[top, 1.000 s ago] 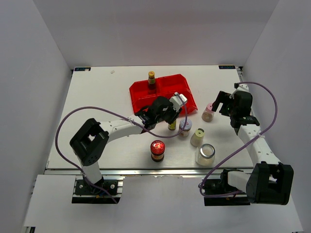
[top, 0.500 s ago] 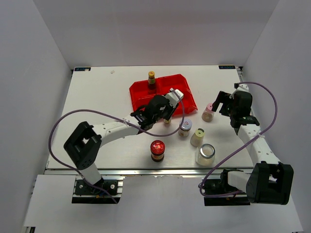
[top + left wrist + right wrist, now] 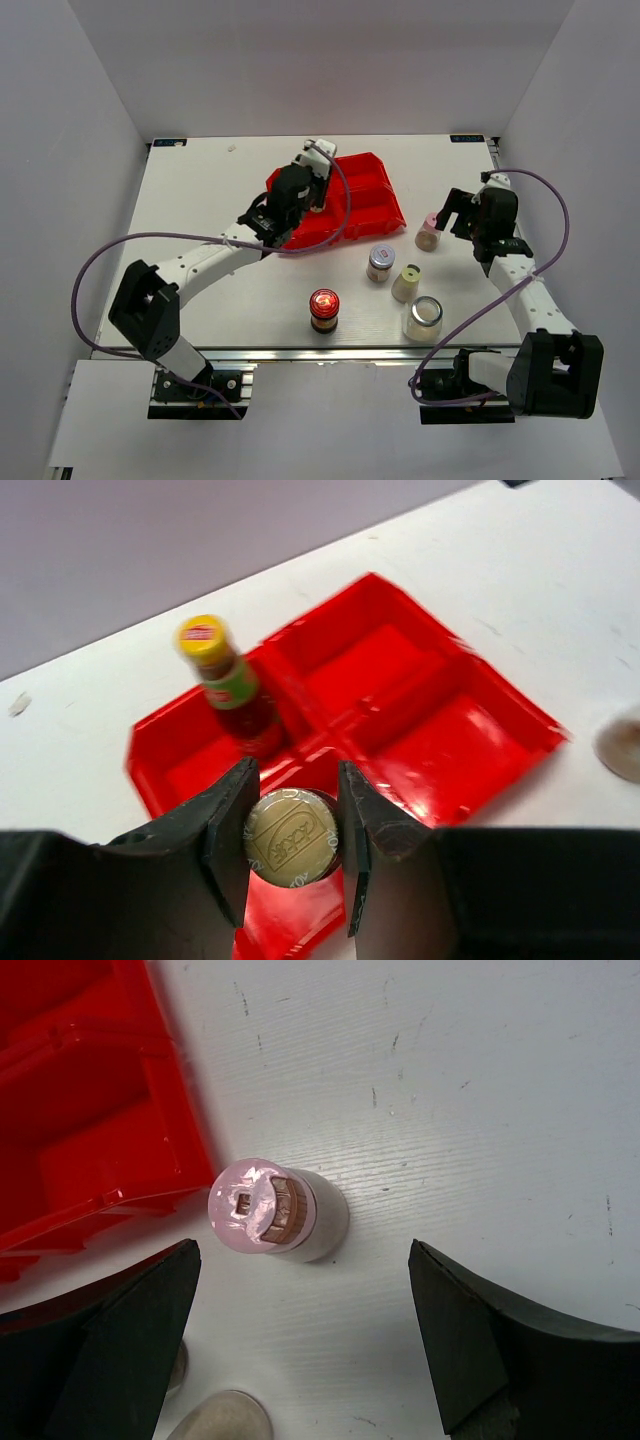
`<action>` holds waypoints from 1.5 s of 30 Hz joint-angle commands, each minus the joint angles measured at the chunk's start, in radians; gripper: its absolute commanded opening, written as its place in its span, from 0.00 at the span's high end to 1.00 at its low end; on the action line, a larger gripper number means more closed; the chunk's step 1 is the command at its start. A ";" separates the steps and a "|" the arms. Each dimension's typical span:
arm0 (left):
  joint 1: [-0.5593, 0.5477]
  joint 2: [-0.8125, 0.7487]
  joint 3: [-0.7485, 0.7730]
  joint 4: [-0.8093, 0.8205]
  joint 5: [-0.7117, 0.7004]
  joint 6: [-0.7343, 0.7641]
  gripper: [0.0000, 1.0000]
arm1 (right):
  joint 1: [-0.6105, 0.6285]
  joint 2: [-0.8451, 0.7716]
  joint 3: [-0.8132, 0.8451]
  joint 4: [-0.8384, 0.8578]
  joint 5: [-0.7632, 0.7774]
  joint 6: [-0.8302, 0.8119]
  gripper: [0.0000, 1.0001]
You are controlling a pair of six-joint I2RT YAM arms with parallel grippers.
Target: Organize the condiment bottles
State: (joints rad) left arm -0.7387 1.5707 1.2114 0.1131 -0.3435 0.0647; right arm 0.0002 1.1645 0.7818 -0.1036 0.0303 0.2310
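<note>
My left gripper (image 3: 305,192) is shut on a slim dark bottle with a yellow cap (image 3: 292,837) and holds it over the red tray's (image 3: 365,200) near left part. A second yellow-capped sauce bottle (image 3: 225,680) stands in the tray's back left compartment; my left arm hides it in the top view. My right gripper (image 3: 452,218) is open and hovers over the pink-capped shaker (image 3: 428,232), which stands between and just ahead of its fingers in the right wrist view (image 3: 275,1210). On the table stand a small silver-lidded jar (image 3: 381,262), a cream-capped shaker (image 3: 407,282), a larger silver-lidded jar (image 3: 423,317) and a red-lidded dark jar (image 3: 323,309).
The red tray (image 3: 400,680) has four compartments; the three besides the back left one hold nothing. Its right edge (image 3: 90,1110) lies close to the pink-capped shaker. White walls enclose the table on three sides.
My left gripper has lifted the yellow-capped bottle from beside the small silver-lidded jar and carried it back and left over the tray. The right arm has not moved.
</note>
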 commanded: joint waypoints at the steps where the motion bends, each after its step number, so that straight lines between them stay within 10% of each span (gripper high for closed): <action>1: 0.088 -0.057 0.059 0.054 -0.013 -0.055 1.00 | -0.002 0.018 0.033 0.019 0.013 -0.010 0.11; 40: 0.298 0.433 0.286 0.175 0.000 -0.160 1.00 | -0.002 0.120 0.082 -0.016 0.115 -0.024 0.11; 45: 0.298 0.430 0.270 0.169 0.000 -0.167 0.85 | -0.002 0.123 0.082 -0.016 0.115 -0.024 0.11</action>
State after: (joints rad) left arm -0.4469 2.0422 1.4597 0.2234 -0.3378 -0.0822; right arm 0.0002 1.2831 0.8227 -0.1257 0.1299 0.2234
